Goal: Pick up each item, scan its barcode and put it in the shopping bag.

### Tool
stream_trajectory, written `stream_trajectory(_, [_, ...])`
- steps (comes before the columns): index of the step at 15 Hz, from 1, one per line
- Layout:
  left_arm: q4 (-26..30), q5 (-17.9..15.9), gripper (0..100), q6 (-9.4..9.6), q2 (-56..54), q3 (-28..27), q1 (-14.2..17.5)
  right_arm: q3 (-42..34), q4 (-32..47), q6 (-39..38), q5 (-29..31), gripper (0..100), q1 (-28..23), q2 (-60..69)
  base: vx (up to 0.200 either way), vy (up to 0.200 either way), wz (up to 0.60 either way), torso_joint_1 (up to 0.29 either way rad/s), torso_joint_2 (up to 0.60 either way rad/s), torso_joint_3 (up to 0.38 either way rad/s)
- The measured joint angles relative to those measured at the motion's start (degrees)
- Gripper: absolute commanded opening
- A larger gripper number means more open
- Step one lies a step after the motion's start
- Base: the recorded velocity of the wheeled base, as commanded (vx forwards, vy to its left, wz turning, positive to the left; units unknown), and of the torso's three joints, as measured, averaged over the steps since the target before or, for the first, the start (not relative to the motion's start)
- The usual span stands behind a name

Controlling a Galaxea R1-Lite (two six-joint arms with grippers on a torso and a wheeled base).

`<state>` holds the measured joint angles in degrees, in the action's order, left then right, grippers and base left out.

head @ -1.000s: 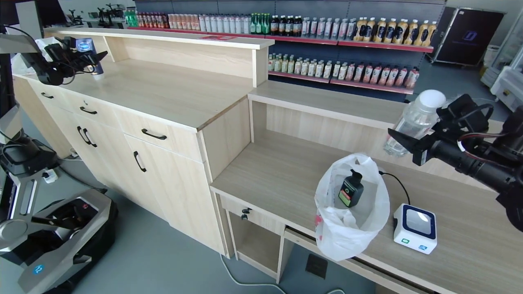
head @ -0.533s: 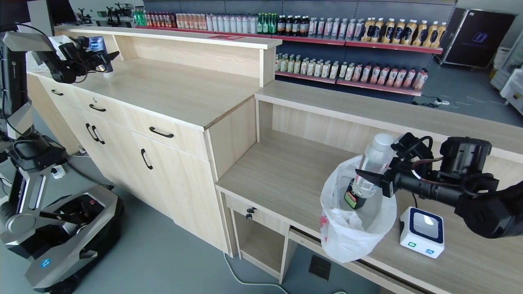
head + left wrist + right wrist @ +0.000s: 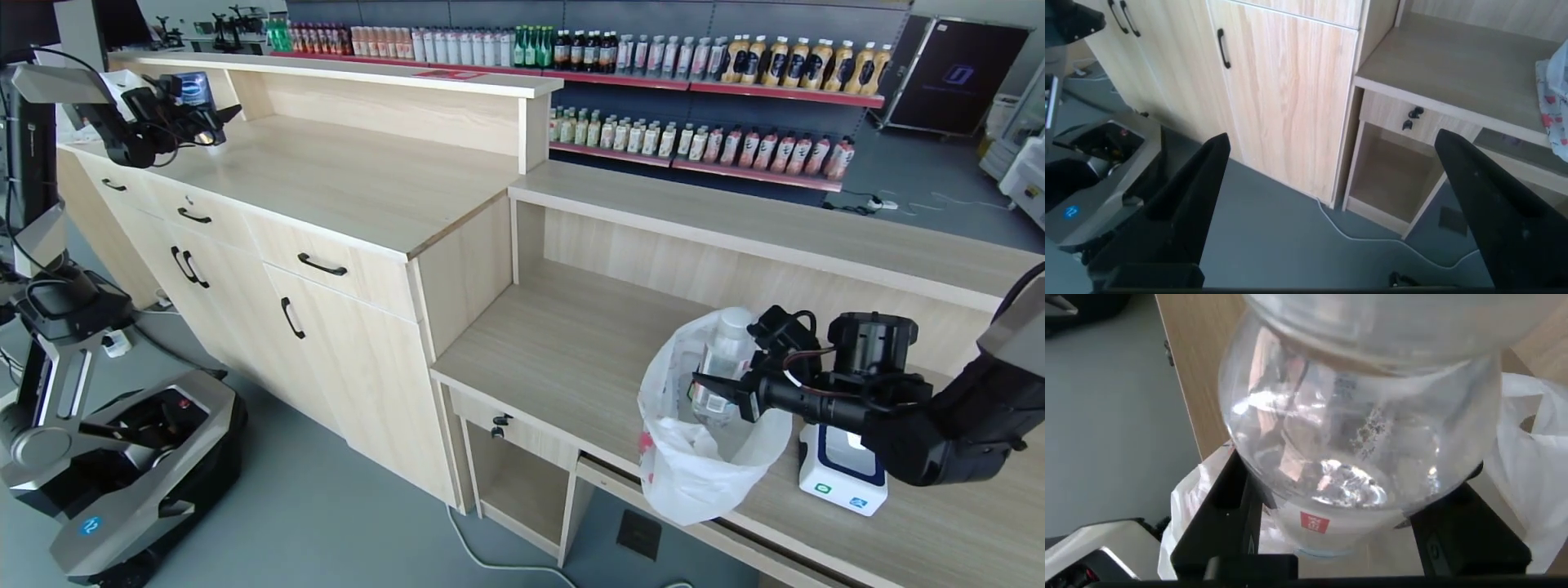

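One clear water bottle (image 3: 723,359) stands upright in the mouth of the white shopping bag (image 3: 694,482) at the counter's near edge, just beside the scanner (image 3: 841,478), probably held low so it lands without tipping. The right claw (image 3: 718,385) is clamped round its lower body. Farther off, the left claw (image 3: 216,122) hangs by the taller counter (image 3: 343,180), spread wide and empty.

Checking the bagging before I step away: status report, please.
Left tool open, empty. Right tool shut on water bottle, base inside shopping bag mouth. Scanner beside bag, partly covered by right arm.
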<state>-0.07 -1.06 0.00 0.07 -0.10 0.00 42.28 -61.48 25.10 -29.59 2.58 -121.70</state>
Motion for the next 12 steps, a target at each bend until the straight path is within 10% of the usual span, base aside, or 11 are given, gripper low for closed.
stream_trajectory(12, [0.0, 0.0, 100, 0.00, 0.0, 0.0, 0.0, 1.1, -6.0, -2.4, -0.2, 0, 0.1, -8.2, 0.000, 0.000, 0.00, 0.000, 0.00, 0.000])
